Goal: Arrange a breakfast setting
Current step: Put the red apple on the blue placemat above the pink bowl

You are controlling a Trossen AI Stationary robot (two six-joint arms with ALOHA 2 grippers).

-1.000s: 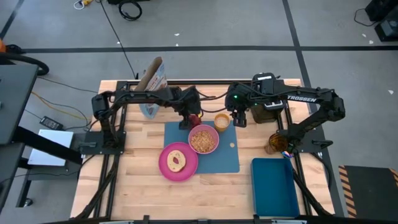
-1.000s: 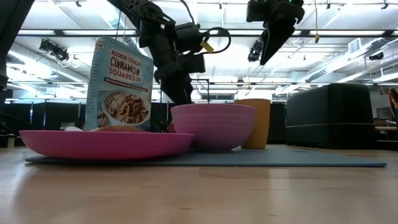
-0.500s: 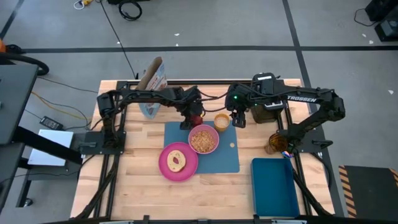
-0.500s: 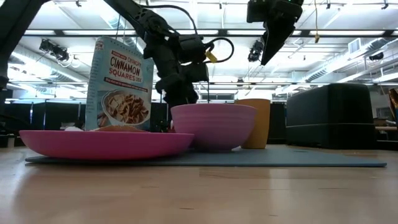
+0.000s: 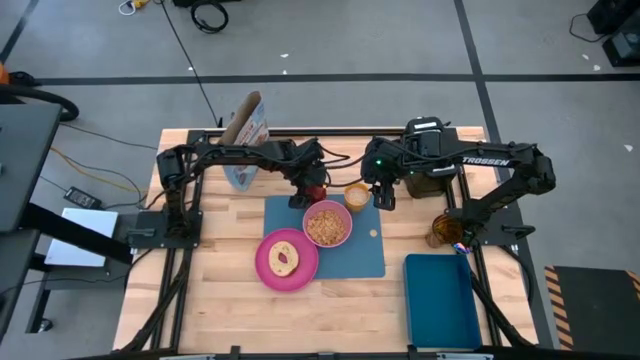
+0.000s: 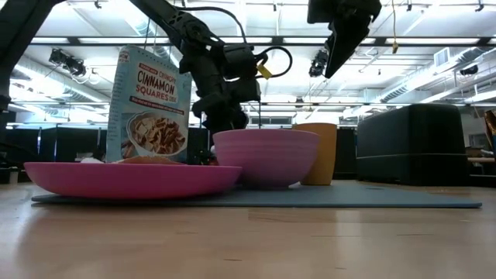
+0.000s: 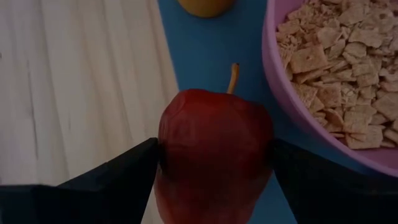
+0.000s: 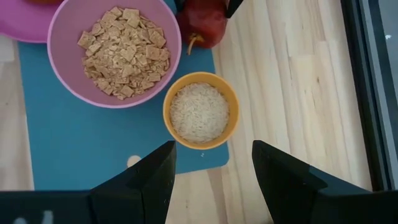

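Note:
A red apple (image 7: 214, 134) sits between the fingers of my left gripper (image 5: 309, 187), at the middle of the blue mat's far edge. On the mat stand a pink bowl (image 5: 327, 224) of cereal, an amber cup (image 5: 356, 195) of grains and a pink plate (image 5: 286, 260) with a bagel (image 5: 285, 259) on it. My right gripper (image 8: 212, 152) hangs open, high above the mat's far edge, just right of the cup. In the low view the bowl (image 6: 265, 155) hides the apple's underside. My left gripper has the apple between its two open fingers, one on each of two opposite sides (image 7: 166, 149) at its widest part. The fingers slant down from the table's far left. The apple lies tilted, stem (image 7: 232, 76) pointing away from the wrist; whether it rests on the mat I cannot tell.
A cereal box (image 5: 245, 128) stands at the far left, a black toaster (image 5: 428, 165) at the far right. A darker blue tray (image 5: 440, 300) lies at the near right, with a small amber thing (image 5: 441, 232) beyond it. Bare wood lies to the plate's left.
My left gripper has sunk around the apple at the middle of the mat's far edge and rolled a little about its wrist. It has stayed open throughout.

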